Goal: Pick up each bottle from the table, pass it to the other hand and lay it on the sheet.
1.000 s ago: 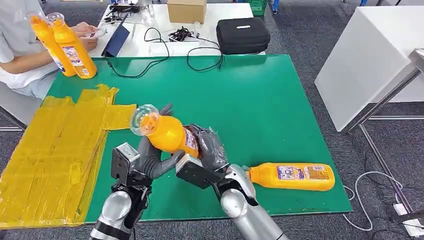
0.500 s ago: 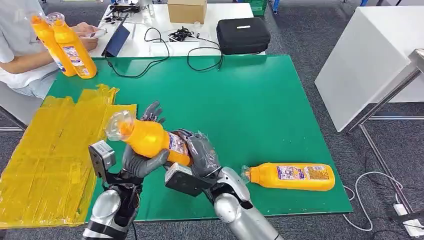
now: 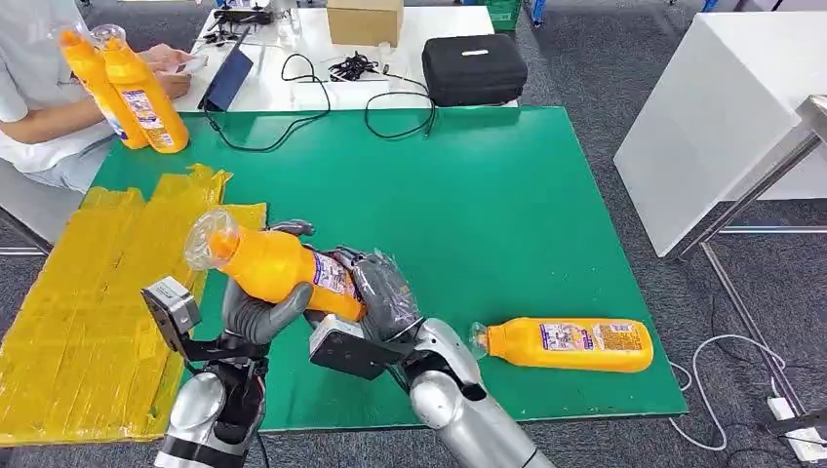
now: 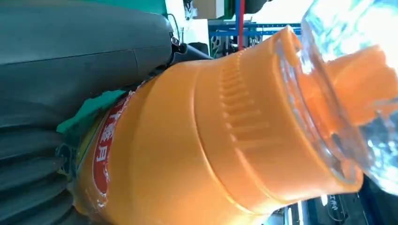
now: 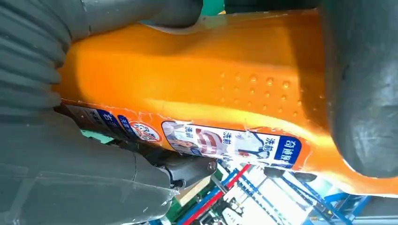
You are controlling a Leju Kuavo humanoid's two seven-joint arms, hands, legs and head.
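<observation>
1. The orange plastic bottle with the clear domed cap (image 3: 268, 268) is up in the air over the near edge of the green-topped desk (image 3: 507, 214), just beside the yellow plastic sheet (image 3: 98, 292). Its base end is buried in the right robot hand (image 3: 380, 292), so that end is hidden.
2. In the left wrist view the bottle (image 4: 211, 140) crowds the lens and the cap blurs into glare. In the right wrist view the label on the bottle (image 5: 197, 93) is partly legible, but the small print cannot be made out.
3. Both hands are on it. The left robot hand (image 3: 258, 312) cups the bottle from below near the shoulder, thumb curled up against the orange body. The right robot hand wraps the labelled lower half, dark fingers closed round it.
4. The bottle lies tilted, cap end higher and pointing toward the sheet, label facing up.
5. A second orange bottle with a label (image 3: 566, 344) lies on its side on the desk near the front right corner, well apart from the hands.
6. Two more upright orange bottles (image 3: 132, 93) stand at the far left corner of the desk, beside a seated person (image 3: 39, 107) who is cut off by the picture edge.
7. Beyond the desk, a black case (image 3: 473, 68) and a cardboard box (image 3: 364, 19) sit on a white table (image 3: 293, 93).
</observation>
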